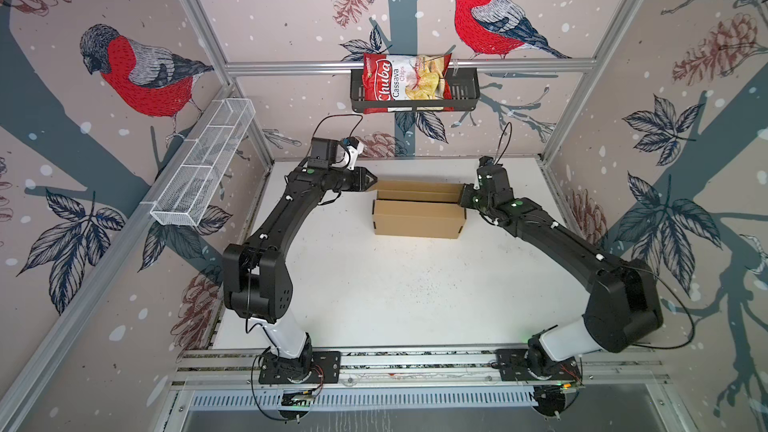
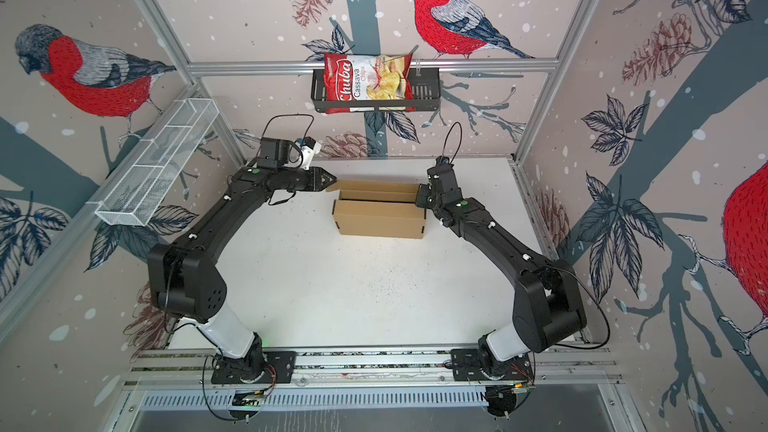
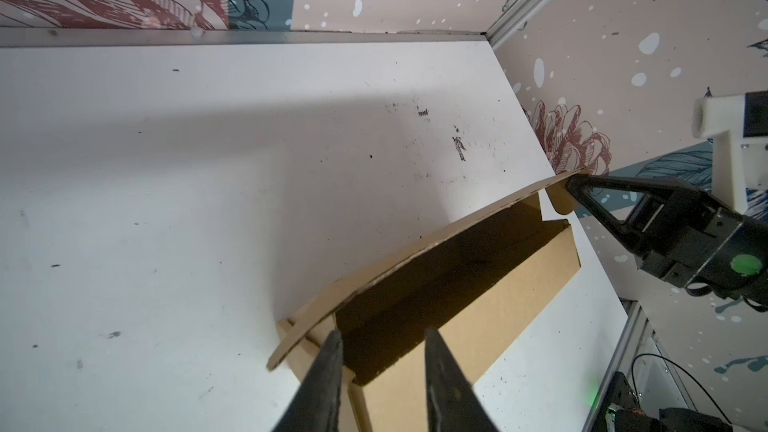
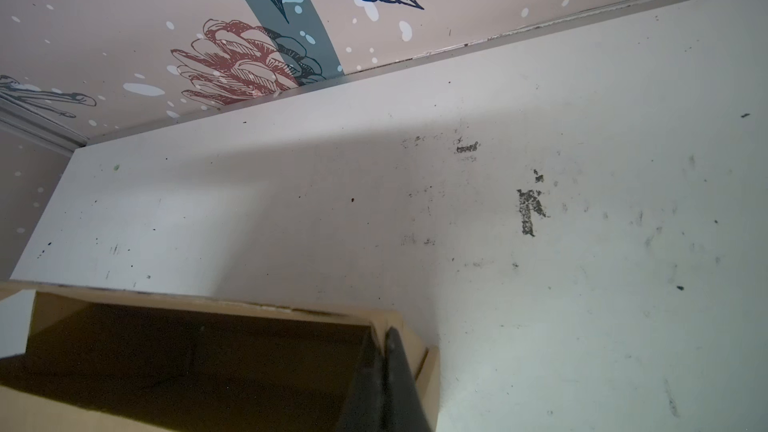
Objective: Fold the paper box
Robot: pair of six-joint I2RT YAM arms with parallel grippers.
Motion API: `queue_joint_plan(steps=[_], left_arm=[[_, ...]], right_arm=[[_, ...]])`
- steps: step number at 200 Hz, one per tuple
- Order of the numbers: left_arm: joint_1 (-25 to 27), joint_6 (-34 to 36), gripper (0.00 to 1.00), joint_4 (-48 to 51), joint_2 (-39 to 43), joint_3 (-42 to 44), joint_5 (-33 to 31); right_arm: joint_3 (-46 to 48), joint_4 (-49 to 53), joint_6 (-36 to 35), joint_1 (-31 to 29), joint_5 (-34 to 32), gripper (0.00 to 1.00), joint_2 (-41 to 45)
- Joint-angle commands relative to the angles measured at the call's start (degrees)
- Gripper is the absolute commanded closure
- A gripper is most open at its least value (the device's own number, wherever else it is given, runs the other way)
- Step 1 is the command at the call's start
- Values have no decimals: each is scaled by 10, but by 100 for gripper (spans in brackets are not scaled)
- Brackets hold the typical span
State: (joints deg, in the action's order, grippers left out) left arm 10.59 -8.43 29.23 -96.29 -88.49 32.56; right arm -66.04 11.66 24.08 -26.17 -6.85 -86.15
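**A:** Where is the paper box relative to the jaws?

**B:** It lies on the white table, between the 2 grippers; in both top views each end of it meets 1 set of jaws. Its front wall stands upright; its rear panel is raised over the open, dark inside.

**A:** And the left gripper?

**B:** Its jaws stand apart; the left wrist view shows the box's dark inside between the 2 fingers. The panel's near corner lies just outside 1 of them. In a top view the left gripper has its tip at the panel's end.

**A:** The right gripper?

**B:** Its jaws are pressed together on the panel's opposite corner; the right wrist view shows cardboard on both sides of them. The left wrist view shows the right gripper with its tip pinching that corner, well beyond the left jaws.

**A:** Anything else around?

**B:** A Chuba cassava chips bag sits in a black basket on the back wall, well beyond both sets of jaws; a white wire shelf hangs on the side wall next to the left arm.
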Motion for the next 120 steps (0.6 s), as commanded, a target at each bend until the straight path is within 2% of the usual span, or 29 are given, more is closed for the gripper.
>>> queue_joint_plan(steps=[1,26,56,81,106,120], left_arm=[[-5,35,65,45,35,-11,-52],[5,51,66,48,98,30,-61],[96,62,66,13,155,121,-35],[160,39,66,-80,186,226,8],[191,-12,65,-225,200,330,23],[204,-32,65,-283,192,357,24]], right_arm=[[-7,12,-9,0,6,100,-1],[-10,13,-10,0,6,100,-2],[-15,16,-13,1,4,94,-4],[-20,16,-16,1,9,91,-6],[-25,21,-20,1,12,86,-9],[-29,22,-25,1,14,81,-8]])
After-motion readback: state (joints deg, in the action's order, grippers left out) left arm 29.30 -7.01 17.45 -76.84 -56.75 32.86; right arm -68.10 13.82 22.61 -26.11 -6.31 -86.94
